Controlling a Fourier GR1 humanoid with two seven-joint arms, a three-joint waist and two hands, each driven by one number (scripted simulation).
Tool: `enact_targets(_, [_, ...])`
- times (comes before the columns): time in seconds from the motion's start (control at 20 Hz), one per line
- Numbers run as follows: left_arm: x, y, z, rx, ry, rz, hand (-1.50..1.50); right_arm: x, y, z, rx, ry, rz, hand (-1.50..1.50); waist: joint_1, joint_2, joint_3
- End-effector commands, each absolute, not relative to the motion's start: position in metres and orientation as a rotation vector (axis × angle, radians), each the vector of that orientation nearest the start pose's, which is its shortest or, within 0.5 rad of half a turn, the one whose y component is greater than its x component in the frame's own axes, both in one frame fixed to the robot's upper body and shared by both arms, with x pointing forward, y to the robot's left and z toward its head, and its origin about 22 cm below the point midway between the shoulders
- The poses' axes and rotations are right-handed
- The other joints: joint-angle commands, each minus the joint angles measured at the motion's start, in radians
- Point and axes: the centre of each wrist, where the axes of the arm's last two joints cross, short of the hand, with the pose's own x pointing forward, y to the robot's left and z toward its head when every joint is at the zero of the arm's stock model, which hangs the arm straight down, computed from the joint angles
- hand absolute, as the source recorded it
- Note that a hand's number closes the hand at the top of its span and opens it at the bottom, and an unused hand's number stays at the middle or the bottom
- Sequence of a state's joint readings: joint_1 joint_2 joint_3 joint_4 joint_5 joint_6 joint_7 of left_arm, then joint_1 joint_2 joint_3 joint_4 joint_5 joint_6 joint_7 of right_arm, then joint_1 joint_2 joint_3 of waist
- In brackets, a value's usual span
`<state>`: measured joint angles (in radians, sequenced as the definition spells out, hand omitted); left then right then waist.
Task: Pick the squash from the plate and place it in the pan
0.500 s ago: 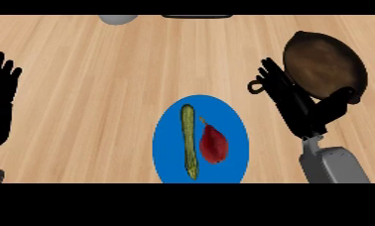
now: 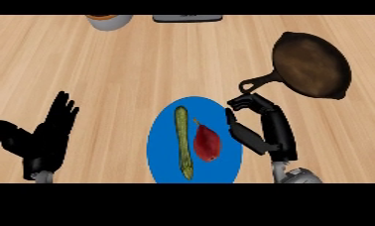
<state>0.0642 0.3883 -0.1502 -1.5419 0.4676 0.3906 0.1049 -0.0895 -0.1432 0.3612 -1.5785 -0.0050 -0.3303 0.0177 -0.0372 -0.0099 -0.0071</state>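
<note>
1. Right hand: black, at the plate's right rim, fingers half-curled and parted from the thumb, holding nothing. It stands just beside the red vegetable, apart from the squash.
2. Left hand: black, at the view's lower left, fingers straight and spread, pointing up; moving inward, well apart from everything else.
3. Plate: blue, round, at the near middle of the counter. It bears two items lying side by side, not touching as far as shows.
4. Squash: long, thin, green, lying lengthwise on the plate's left half, stalk end toward the near edge. Judged light, stiff and smooth-skinned, so likely to roll or slip under a glancing touch. Best taken at mid-length, fingers on one long side and thumb on the other, closing across its narrow width.
5. Red vegetable: pear-shaped, pointed at the far end, between squash and right hand. It is likely to be nudged on the reach across.
6. Pan: dark, round, farther off to the right, with its handle pointing back toward the right hand's fingertips; nothing inside.
7. Cup: grey, at the far edge, partly cut off.
8. Dark flat item: far edge, identity unclear.
</note>
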Motion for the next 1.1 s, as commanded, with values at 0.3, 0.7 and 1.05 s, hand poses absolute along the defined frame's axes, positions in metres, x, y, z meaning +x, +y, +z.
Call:
enact_targets(0.3, [0.212,0.268,-0.030,0.115,-1.220,0.300,0.00,0.140,-0.088,-0.039,-0.578,-1.801,0.226,-1.50,-0.014,-0.002,0.000])
enact_targets(0.7, [0.213,0.247,-0.043,0.077,-1.212,0.267,0.00,0.149,-0.078,-0.030,-0.809,-1.608,0.241,-1.50,0.022,0.010,0.001])
enact_targets(1.05, [0.214,0.256,-0.038,0.095,-1.228,0.259,0.00,0.191,-0.076,0.002,-0.866,-1.258,0.555,-1.50,0.052,0.013,-0.001])
